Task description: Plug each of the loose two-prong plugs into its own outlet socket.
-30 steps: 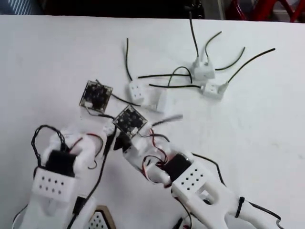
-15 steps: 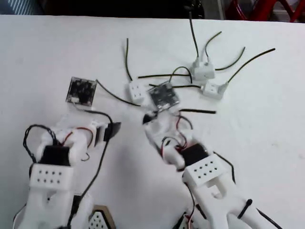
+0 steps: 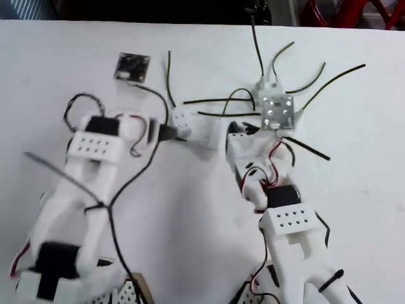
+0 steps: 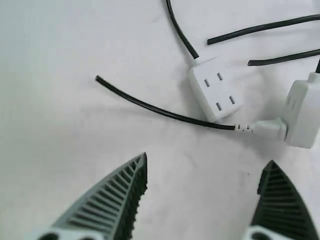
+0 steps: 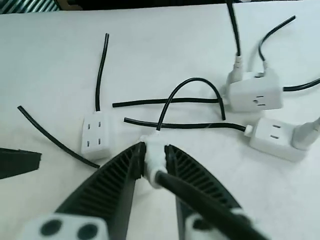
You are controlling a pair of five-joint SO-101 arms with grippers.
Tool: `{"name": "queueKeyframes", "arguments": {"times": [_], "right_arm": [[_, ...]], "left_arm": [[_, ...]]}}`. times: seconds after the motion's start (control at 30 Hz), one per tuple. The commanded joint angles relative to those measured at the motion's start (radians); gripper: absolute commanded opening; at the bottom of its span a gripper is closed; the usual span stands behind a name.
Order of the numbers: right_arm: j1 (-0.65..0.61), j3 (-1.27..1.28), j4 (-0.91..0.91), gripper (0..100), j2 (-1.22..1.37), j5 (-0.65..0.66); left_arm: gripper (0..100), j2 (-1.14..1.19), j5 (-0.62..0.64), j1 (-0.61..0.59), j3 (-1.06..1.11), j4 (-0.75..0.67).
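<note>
Here, right pincer [image 5: 155,148] gripping white plug [image 5: 153,164], left pincer [image 4: 207,166] agape near outlet socket [image 4: 216,94]

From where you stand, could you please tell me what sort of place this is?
Probably a robotics lab or workshop test bench: a plain white table, short cut-off cords with white outlet blocks strewn over it, and two arms, the right gripper shut on a plug.
</note>
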Motion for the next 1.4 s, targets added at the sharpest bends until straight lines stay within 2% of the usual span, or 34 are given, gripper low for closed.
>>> {"name": "queueKeyframes", "arguments": {"times": [0.0, 0.3, 0.5, 0.63, 0.83, 1.07, 1.23, 1.37], "right_arm": [[0.019, -0.009, -0.027, 1.7, -0.013, -0.011], [0.013, -0.009, -0.027, 1.7, -0.013, -0.003], [0.013, -0.009, -0.027, 1.7, -0.013, -0.003], [0.013, -0.009, -0.027, 1.7, -0.013, -0.003], [0.013, -0.009, -0.027, 1.7, -0.013, -0.003], [0.013, -0.006, -0.025, 1.7, -0.013, -0.003], [0.013, -0.006, -0.025, 1.7, -0.013, -0.003], [0.013, -0.006, -0.022, 1.7, -0.013, -0.003]], "left_arm": [[35, 0.197, 0.069, 0.065, -0.201, -0.021], [34, 0.57, 0.097, 0.073, -0.451, -0.021], [34, 0.73, 0.097, 0.071, -0.597, -0.015], [34, 0.774, 0.097, 0.07, -0.646, -0.014], [22, 0.789, 0.089, 0.077, -0.655, -0.023], [17, 0.785, 0.083, 0.076, -0.646, -0.011], [8, 0.777, -0.104, 0.07, -0.655, 0.037], [4, 0.771, -0.184, 0.068, -0.658, 0.08]]}}
